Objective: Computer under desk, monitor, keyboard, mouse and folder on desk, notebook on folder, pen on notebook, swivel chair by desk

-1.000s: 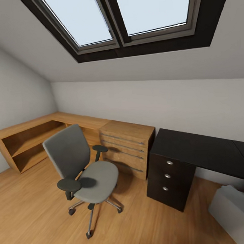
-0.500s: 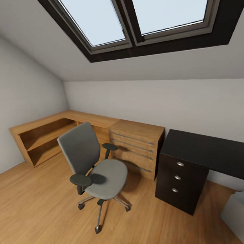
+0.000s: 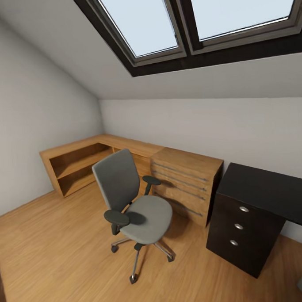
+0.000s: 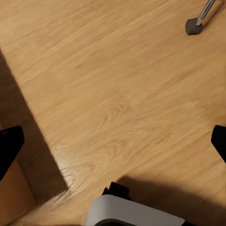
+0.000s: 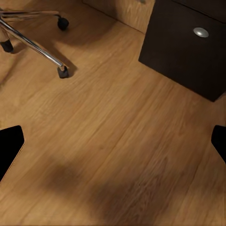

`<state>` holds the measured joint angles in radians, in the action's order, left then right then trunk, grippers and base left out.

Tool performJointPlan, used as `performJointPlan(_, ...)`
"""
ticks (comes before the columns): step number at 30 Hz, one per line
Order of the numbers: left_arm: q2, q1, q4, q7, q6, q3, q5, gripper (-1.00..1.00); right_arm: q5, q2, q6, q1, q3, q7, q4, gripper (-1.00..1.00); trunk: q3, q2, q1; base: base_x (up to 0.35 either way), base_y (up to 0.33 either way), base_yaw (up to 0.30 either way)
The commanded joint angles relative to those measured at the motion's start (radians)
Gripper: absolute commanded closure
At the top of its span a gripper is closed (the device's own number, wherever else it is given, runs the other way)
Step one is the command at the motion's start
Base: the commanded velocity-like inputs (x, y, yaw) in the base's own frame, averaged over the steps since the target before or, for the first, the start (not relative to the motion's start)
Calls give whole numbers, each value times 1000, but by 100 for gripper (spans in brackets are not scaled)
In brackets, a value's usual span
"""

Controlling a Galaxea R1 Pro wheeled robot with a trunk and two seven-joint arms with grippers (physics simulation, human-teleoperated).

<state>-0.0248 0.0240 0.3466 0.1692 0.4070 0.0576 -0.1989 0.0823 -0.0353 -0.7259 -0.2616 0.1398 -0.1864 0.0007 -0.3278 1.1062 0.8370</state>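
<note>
On floor: swivel chair (image 3: 136, 205) beside desk (image 3: 260, 207) | both end effectors (image 4: 113, 141) (image 5: 113, 141) spread wide, empty

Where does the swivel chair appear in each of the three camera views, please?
Head view: the swivel chair stands centre, on the wood floor beside the light-wood drawer unit.
Left wrist view: one chrome leg and caster.
Right wrist view: chrome legs and casters.
Shared landmark: the wood floor.

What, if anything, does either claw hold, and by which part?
Nothing: the left claw and the right claw are both open over bare wood floor.
</note>
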Motion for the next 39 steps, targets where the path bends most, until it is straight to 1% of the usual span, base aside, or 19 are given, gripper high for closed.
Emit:
performJointPlan(1,-1,1,2,0,1,5,1,-100,8,-1,-3,-1,9,-2,1,-100,-1,1,0,0,0,279)
performJointPlan(39,-2,0,10,4,1,5,1,-100,7,0,-22,-1,7,-2,-2,-100,-1,1,0,0,0,282)
